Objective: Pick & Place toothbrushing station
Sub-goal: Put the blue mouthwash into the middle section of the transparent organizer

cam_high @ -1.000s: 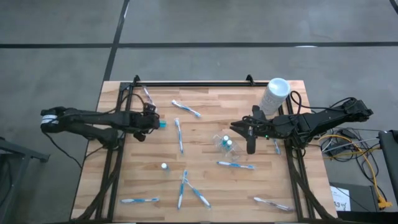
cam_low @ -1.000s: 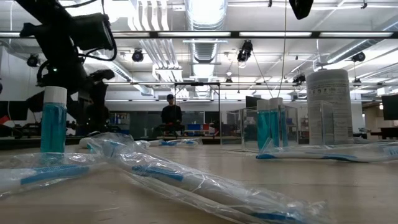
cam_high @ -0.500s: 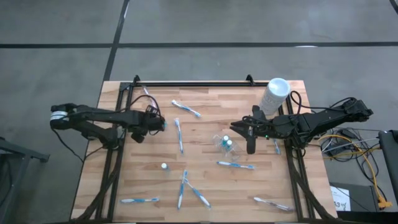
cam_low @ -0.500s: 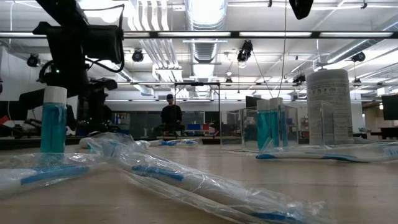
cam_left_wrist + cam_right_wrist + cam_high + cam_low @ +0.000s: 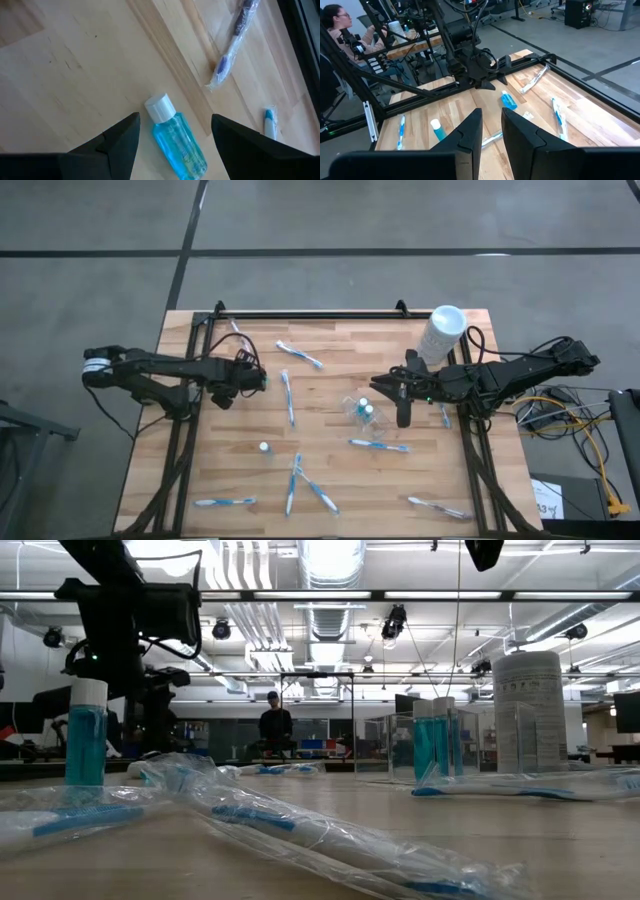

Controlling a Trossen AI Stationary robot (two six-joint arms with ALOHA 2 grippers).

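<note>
A small blue tube with a white cap [image 5: 177, 142] lies on its side on the wood near the table's left edge. My left gripper [image 5: 175, 120] slants down over it, open, one finger on each side and clear of it; the right wrist view shows the same tube [image 5: 508, 100] just in front of that gripper [image 5: 485, 82]. My right gripper [image 5: 377, 387] hangs above the table's right half, pointing left, its fingers [image 5: 470, 125] a narrow gap apart and empty. Below it lies the clear box [image 5: 362, 410] with blue tubes inside.
Wrapped toothbrushes lie scattered: at the far side [image 5: 300, 356], in the middle [image 5: 288, 397], beside the box [image 5: 378, 445], and several near the front edge [image 5: 293, 485]. A second tube stands upright [image 5: 264, 448]. A tall white cylinder [image 5: 441, 332] stands at the far right corner.
My left gripper has tipped further down over the lying blue tube, so the high view now shows less of the tube. Its fingers have stayed as wide apart, and it has kept still over the last half second.
</note>
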